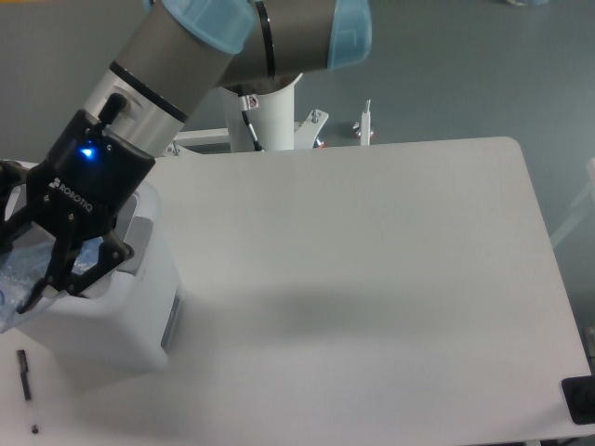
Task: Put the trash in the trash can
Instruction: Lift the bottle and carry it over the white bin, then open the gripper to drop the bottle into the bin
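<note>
**Bottle held over the bin at the desk's left edge**

While the arm reaches down to the far left of the view, its tool [28, 274] hangs over the open top of the trash can [139, 321], a large white bin with rounded corners standing on the left part of the white desk [372, 279]. The tool's black body shows a small blue light, and its dark fingers [79, 274] are clenched on the plastic bottle [17, 279], whose clear bluish body shows between them and runs out of the picture at the left edge. The bottle lies tilted, its lower end cut off by the frame, so its cap cannot be seen. How high it sits relative to the bin's rim, and whether it is touching the bin, cannot be told. A grey panel shows low on the bin's right-hand wall. The tool hides most of the bin's inside, and the paper carton is not visible from here. A thin black pen [25, 375] lies on the desk just in front of the bin, near the lower left corner. Behind the desk stands the arm's white base column [270, 116].
</note>
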